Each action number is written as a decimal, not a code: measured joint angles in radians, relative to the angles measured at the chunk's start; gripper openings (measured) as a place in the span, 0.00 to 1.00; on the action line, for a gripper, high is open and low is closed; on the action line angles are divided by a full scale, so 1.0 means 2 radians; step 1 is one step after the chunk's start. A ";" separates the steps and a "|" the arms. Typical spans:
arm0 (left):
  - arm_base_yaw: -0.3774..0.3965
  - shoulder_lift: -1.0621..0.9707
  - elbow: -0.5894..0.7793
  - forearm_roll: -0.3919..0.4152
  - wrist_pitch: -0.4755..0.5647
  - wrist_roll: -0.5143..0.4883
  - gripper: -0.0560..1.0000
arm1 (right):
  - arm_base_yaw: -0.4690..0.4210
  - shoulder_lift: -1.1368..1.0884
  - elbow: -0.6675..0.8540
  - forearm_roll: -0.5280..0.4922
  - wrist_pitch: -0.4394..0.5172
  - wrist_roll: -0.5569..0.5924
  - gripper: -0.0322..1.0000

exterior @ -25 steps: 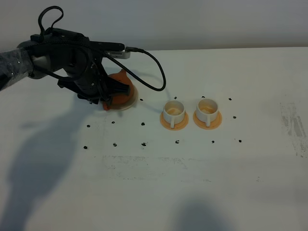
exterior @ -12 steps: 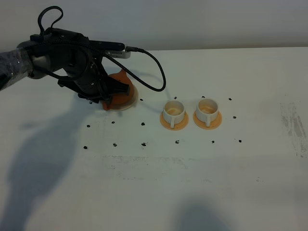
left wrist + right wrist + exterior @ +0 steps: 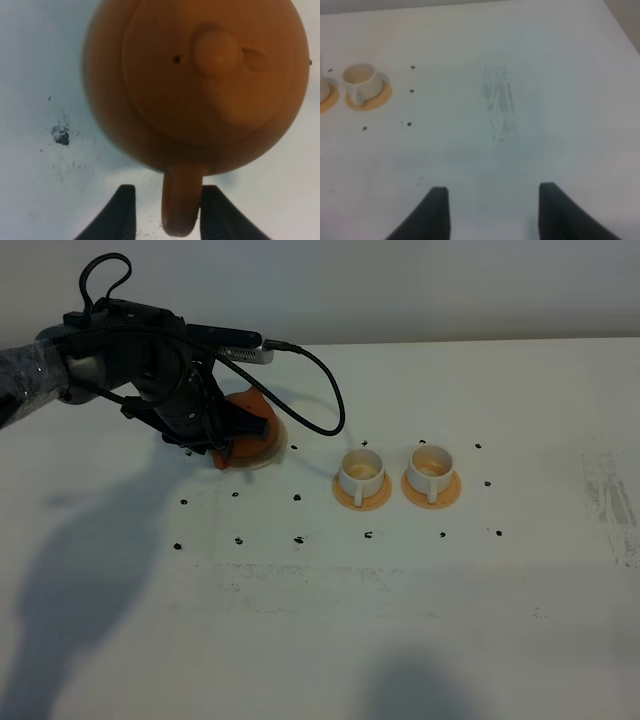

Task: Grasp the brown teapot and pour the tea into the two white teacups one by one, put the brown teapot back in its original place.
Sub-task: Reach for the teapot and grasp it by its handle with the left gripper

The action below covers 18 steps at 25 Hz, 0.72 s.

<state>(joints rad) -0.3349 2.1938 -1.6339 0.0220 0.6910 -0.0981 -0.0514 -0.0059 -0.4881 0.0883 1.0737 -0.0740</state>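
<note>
Straddling the straight side handle [image 3: 180,210] of the brown teapot [image 3: 200,85], left gripper [image 3: 167,212]: spread, one finger touching the handle, the other just clear of it. Teapot sits directly ahead on the cream saucer [image 3: 270,454]; the arm [image 3: 120,350] hides most of both from above. Two white teacups [image 3: 361,471] [image 3: 431,464] on orange saucers [image 3: 360,502] stand close side by side. Right gripper [image 3: 492,212]: spread over bare table; one cup cut off at its frame edge.

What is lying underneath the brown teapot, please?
A cream saucer; only its front-right rim shows in the high view. The teapot and the left arm cover the rest, so contact cannot be judged.
</note>
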 joint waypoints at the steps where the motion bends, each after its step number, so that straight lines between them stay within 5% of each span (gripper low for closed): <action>1: 0.000 0.000 0.000 0.000 0.000 0.002 0.33 | 0.000 0.000 0.000 0.000 0.000 0.000 0.45; 6: 0.000 0.009 0.000 -0.002 -0.001 0.005 0.32 | 0.000 0.000 0.000 0.000 0.000 0.000 0.45; 10: 0.000 0.010 0.000 -0.005 -0.001 0.017 0.12 | 0.000 0.000 0.000 0.000 0.000 0.000 0.45; 18: 0.000 0.010 -0.009 0.000 0.002 0.030 0.13 | 0.000 0.000 0.000 0.000 0.000 0.000 0.45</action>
<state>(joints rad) -0.3349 2.2141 -1.6513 0.0214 0.6948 -0.0374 -0.0514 -0.0059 -0.4881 0.0883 1.0737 -0.0740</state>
